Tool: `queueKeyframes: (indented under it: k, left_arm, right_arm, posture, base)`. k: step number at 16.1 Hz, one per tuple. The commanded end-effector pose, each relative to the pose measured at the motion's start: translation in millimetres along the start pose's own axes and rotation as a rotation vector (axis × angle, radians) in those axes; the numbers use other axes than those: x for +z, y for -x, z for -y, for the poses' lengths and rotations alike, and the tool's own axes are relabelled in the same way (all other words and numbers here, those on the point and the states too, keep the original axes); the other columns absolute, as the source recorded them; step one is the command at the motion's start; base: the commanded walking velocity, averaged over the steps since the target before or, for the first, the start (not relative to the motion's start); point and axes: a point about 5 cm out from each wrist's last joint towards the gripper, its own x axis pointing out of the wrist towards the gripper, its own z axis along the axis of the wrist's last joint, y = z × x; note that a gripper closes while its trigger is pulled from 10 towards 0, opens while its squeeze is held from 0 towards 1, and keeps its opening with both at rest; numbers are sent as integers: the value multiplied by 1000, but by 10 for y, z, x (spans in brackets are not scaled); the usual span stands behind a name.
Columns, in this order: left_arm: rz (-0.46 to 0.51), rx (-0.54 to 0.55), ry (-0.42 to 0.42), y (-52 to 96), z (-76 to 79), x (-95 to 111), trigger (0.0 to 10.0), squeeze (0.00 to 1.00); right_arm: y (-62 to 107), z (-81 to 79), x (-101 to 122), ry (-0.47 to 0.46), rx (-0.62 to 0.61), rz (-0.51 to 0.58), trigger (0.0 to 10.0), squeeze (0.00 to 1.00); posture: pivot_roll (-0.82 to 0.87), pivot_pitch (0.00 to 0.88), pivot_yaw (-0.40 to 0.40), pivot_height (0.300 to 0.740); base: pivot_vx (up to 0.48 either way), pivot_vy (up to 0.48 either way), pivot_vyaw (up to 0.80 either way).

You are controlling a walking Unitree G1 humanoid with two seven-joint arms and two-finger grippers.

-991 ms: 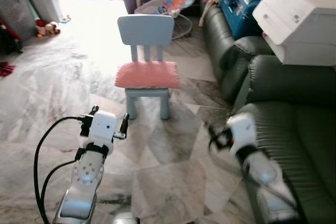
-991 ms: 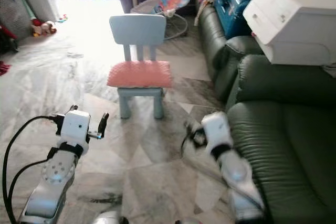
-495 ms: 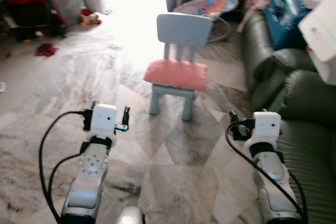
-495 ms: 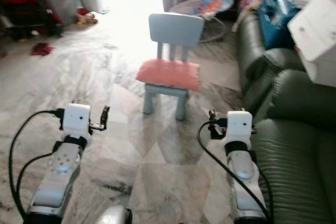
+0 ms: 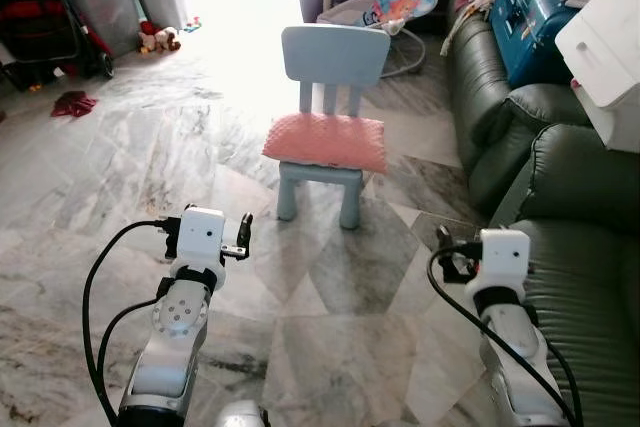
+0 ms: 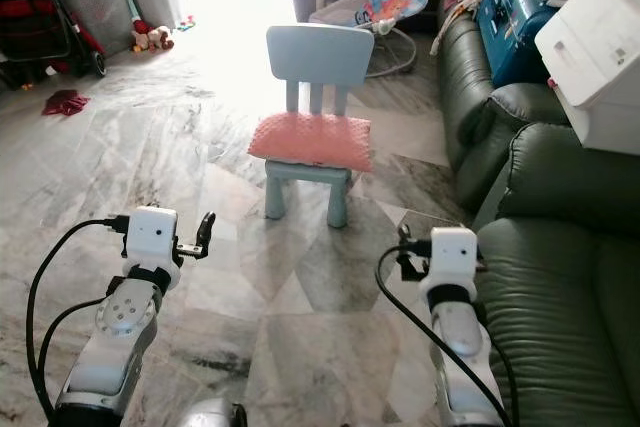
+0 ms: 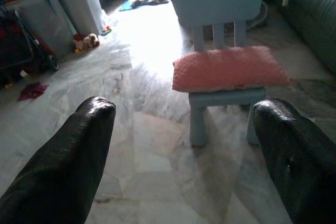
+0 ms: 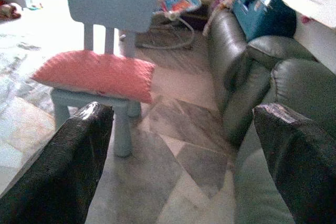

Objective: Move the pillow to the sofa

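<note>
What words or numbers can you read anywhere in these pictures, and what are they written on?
None can be read.
The blue case on the sofa has light marks, too blurred to make out as words.
The white box shows a slot, no print.
The pink pillow and the small blue chair carry no writing.
The left gripper and the right gripper, both open, bear no labels.

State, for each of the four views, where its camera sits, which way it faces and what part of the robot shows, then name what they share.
Left eye view: on the head, facing forward and down at the pillow on the blue chair; both silver arms show.
Right eye view: same head, same scene beside the sofa.
Left wrist view: looks along the open left tool at the chair.
Right wrist view: looks along the open right tool at chair and sofa.
Shared: all four show the pillow.
</note>
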Motion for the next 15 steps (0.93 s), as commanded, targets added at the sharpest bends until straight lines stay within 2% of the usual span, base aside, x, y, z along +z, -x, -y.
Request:
queueKeyframes:
  k: [1, 4, 6, 8, 10, 12, 15]
  left_arm:
    - [19, 14, -20, -30, -54, 30, 10000, 0]
    - [68, -28, -28, -74, 26, 134, 10000, 0]
    - [66, -35, 5, -65, -2, 134, 10000, 0]
    - [60, -31, 16, -53, -30, 115, 10000, 0]
    - [63, -44, 14, -50, -11, 116, 10000, 0]
    - [116, -20, 36, -11, -15, 237, 10000, 0]
    - [102, -22, 53, 40, -15, 255, 10000, 0]
  right_arm:
    - [-75, -81, 114, -6, 39, 54, 10000, 0]
    - [-161, -81, 190, -5, 46, 80, 10000, 0]
    - [-176, -87, 221, 24, 56, 98, 10000, 0]
    - [-170, -78, 214, 9, 44, 99, 10000, 0]
    - [-156, -101, 197, 0, 47, 94, 10000, 0]
    - [-115, -114, 228, -4, 51, 103, 10000, 0]
    - [-28, -70, 180, -18, 32, 75, 10000, 0]
  posture:
    - [30, 0, -26, 740]
    - [25, 0, -21, 740]
    - [20, 0, -14, 740]
    - [19, 0, -8, 740]
    - [20, 0, -7, 740]
    - [27, 0, -25, 740]
    - [28, 0, -45, 740]
  base:
    - [319, 360, 0]
    - [335, 344, 0]
    - [409, 144, 0]
    - [450, 0, 0]
    - [474, 0, 0]
    - [480, 0, 0]
    - [480, 0, 0]
